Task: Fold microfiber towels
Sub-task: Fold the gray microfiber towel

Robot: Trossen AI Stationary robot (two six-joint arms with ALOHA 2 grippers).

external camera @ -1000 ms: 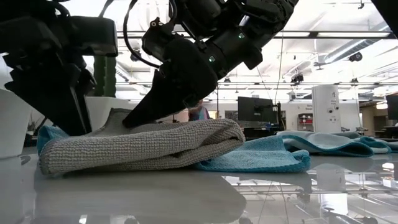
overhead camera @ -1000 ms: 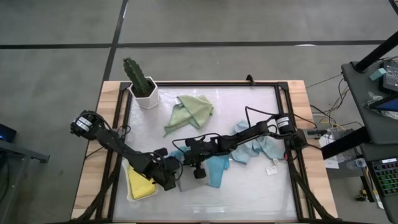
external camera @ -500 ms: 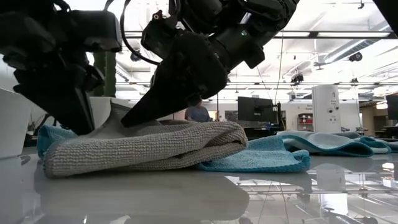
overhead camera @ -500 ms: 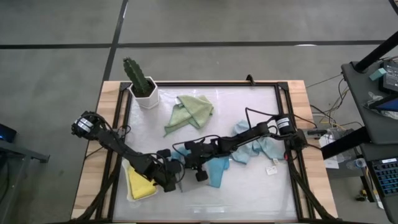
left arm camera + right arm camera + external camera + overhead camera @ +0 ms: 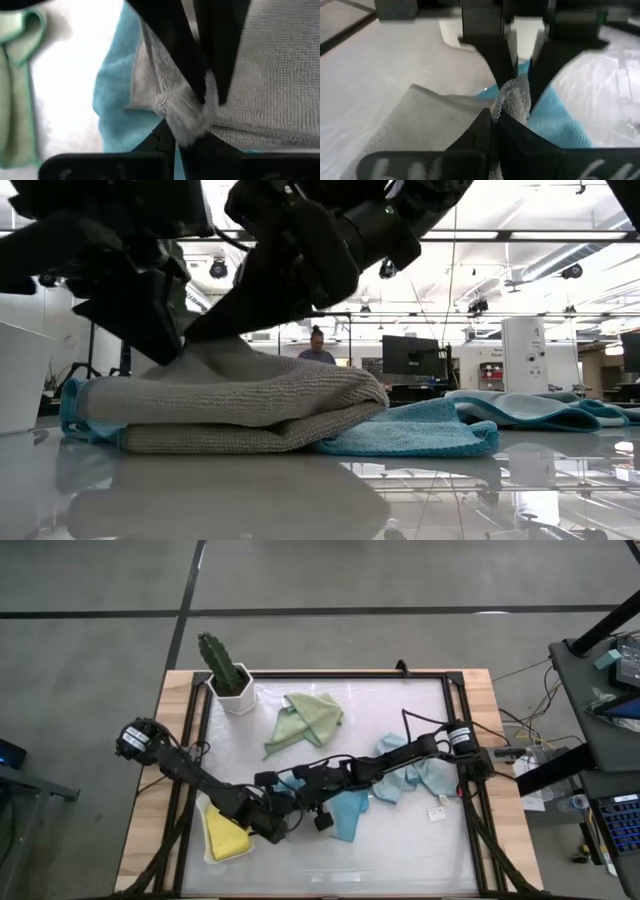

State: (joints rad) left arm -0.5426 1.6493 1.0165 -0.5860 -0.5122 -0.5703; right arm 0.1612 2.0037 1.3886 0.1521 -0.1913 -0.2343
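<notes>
Both hands are pinching the grey towel (image 5: pixel 230 405) near the table's (image 5: pixel 400 850) front middle. The left hand (image 5: pixel 207 97) is clamped on a bunched bit of its edge, and the right hand (image 5: pixel 512 100) grips a fold right next to it. The grey towel sits doubled over on a teal towel (image 5: pixel 420 430). Yellow towel (image 5: pixel 225 835) lies front left, green towel (image 5: pixel 310 718) further back, pale blue towel (image 5: pixel 425 775) off right.

From above, both arms cover nearly all of the grey towel (image 5: pixel 240 405). Beneath it, the teal towel (image 5: pixel 420 430) is half hidden. The low view's top edge crops both arms.
</notes>
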